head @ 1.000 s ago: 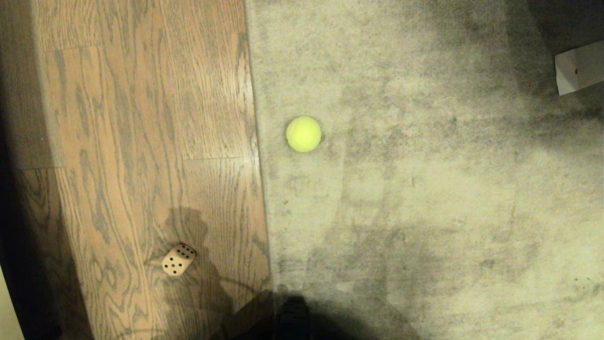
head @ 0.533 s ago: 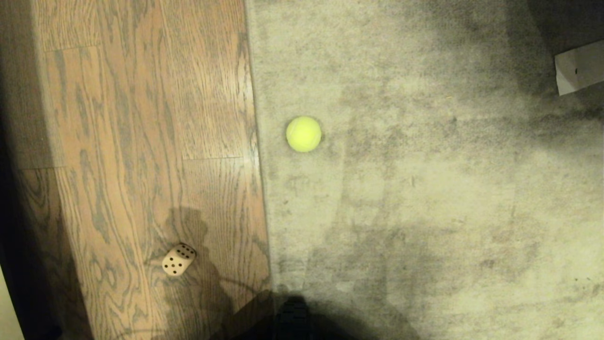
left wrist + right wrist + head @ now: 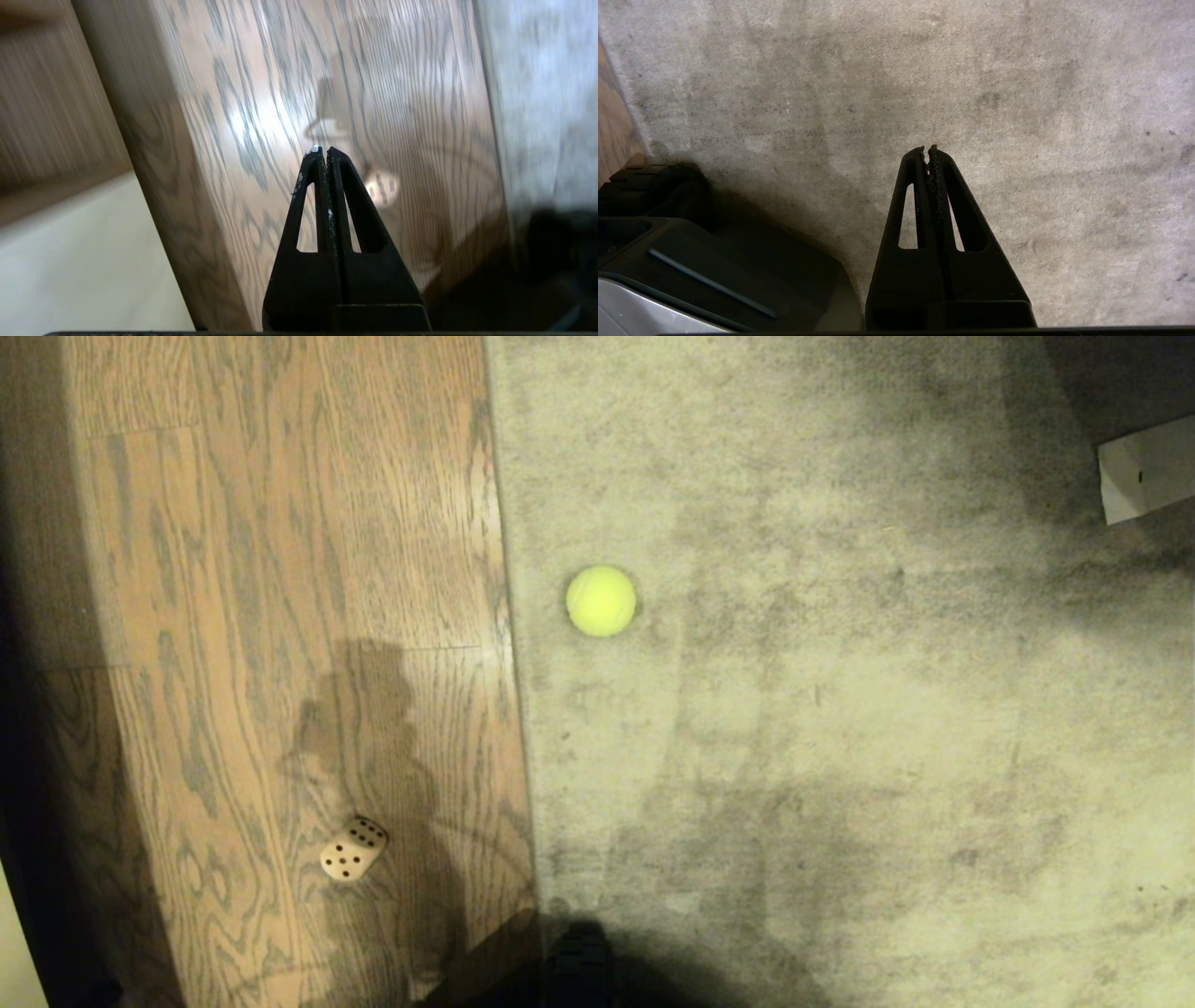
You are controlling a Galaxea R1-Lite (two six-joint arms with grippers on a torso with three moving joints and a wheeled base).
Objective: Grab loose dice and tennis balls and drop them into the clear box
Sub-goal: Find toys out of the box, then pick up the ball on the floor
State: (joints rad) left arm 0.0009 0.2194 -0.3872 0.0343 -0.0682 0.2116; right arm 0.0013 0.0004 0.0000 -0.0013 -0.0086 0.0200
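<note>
On the floor, near edge: pale tan rounded-corner die with dark pips [image 3: 353,848], resting on brown wood-grain planks [image 3: 233,616], partly in an arm-shaped shadow.
Past the plank seam: fuzzy yellow-green tennis ball [image 3: 600,601], sitting on mottled grey carpet [image 3: 840,709] just beside the wood border, well apart from the die.
Clear box: nowhere in any view; drop-off spot unknown from here.
Far right corner: white paper-like scrap [image 3: 1146,476], no part of the job.
Left gripper [image 3: 322,150]: black tapered fingers pressed together, empty, poised over the planks with the die showing blurred just beside one finger [image 3: 382,188].
Right gripper [image 3: 927,150]: fingers likewise closed on nothing, hanging over bare carpet next to the dark robot base [image 3: 691,261].
Stage: nothing collected yet, by the look of it; die probably first, being nearest the left gripper.
Die handling: likely light and rigid; smooth faces and rounded corners apt to slip or roll out of a diagonal pinch. Best hold: two opposite flat faces, square on, fingers spread first.
Ball handling: light, springy, felt giving good friction; free to roll away if nudged. Best hold: across the widest middle, from straight above.
Risk: pushing the die along slick wood before closing.
</note>
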